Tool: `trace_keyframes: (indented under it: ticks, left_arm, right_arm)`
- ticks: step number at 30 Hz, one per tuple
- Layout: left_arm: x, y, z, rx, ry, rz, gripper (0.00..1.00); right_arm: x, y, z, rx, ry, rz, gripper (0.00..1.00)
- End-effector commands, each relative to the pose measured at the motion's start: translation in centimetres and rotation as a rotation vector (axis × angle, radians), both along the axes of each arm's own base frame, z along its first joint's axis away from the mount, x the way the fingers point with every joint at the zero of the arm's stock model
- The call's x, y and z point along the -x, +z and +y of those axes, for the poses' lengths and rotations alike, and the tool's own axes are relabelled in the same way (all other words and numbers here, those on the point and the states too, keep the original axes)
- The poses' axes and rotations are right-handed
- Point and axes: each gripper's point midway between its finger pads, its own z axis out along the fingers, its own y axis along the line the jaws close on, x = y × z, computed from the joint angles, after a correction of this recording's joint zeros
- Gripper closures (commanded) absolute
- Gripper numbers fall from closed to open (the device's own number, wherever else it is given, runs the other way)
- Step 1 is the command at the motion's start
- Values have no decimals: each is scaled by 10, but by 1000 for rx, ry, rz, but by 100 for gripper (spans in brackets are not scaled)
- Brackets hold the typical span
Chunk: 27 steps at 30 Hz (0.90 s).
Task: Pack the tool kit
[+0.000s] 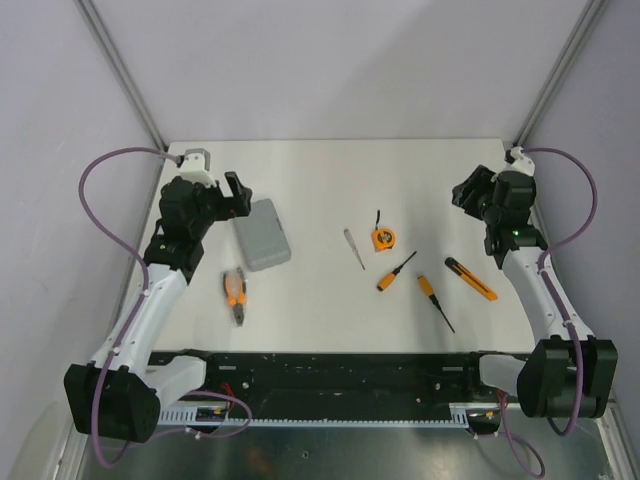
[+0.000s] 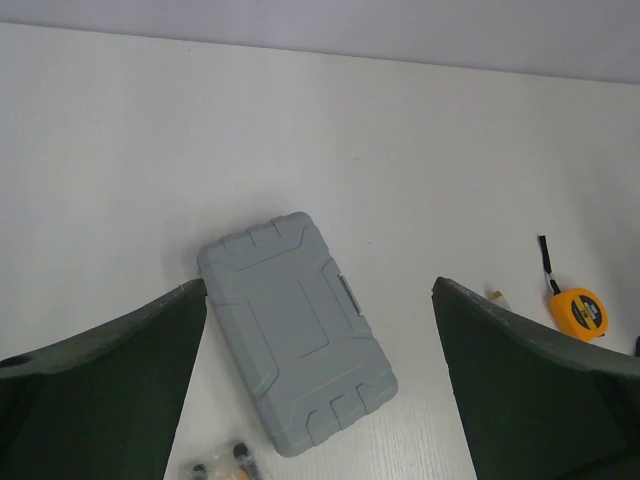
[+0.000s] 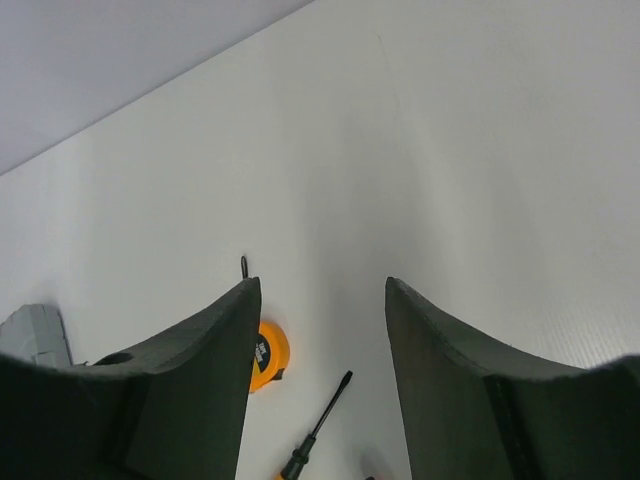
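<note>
Looking down past the left gripper [image 1: 232, 192], its fingers standing spread wide and clamping nothing. Finding the grey case [image 2: 295, 330] lying flat and shut below the gap between those fingers, nearer the finger on the view's left, apparently touching neither. Judging it light, rigid and smooth-skinned, probably sliding on the table [image 1: 330, 180] if nudged. Favouring a pinch across the narrow width on the two long edges, or a lift at the latch side to swing the lid up.

Seeing the right gripper [image 1: 470, 192] also keeping a gap between its fingers and gripping nothing, with the tape measure [image 3: 268, 355] peeking out beside one finger and a screwdriver [image 3: 320, 422] lying below the gap. Expecting the slim orange-and-black tools to be light, hard and apt to roll, so taking them by the handles rather than the shafts.

Missing a good deal:
- moulded slots hiding under the closed lid
- pliers [image 2: 240, 455] showing only handle tips at the frame's bottom edge
- latch being hard to make out
- tape measure sitting partly behind the finger
</note>
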Motion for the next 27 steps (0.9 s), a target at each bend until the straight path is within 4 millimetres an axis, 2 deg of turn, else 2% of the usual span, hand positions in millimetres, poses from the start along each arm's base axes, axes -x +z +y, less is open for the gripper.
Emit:
trace_keyframes:
  ticks: [1,4,7,11,13,17,19,22,27]
  left_arm:
    - [0,12,10,29,68,-42,1]
    - [-1,5,12,42,87,-16,1]
    - [-5,-10,15,68,102,32,1]
    - [-8,-30,28,138,180,88,1]
    - [-9,-38,34,168,205,112,1]
    - [-11,-56,50,172,303,151,1]
    - [-10,-68,53,176,318,187,1]
    - [-10,-90,34,213,230,267,1]
    - [-19,-133,19,275,199,412,1]
  right_arm:
    - [0,27,-8,6,-59,-57,40]
    - [1,25,-9,3,-65,-49,25]
    - [1,25,2,5,7,-51,14]
    - [-2,22,33,-35,127,-52,3]
    - [-3,20,53,-50,208,-55,1]
    - [-6,11,84,-23,236,-41,1]
    - [-6,5,106,-66,267,-27,1]
    - [-7,-2,151,-134,393,-23,1]
    - [-3,-18,216,-145,527,14,1]
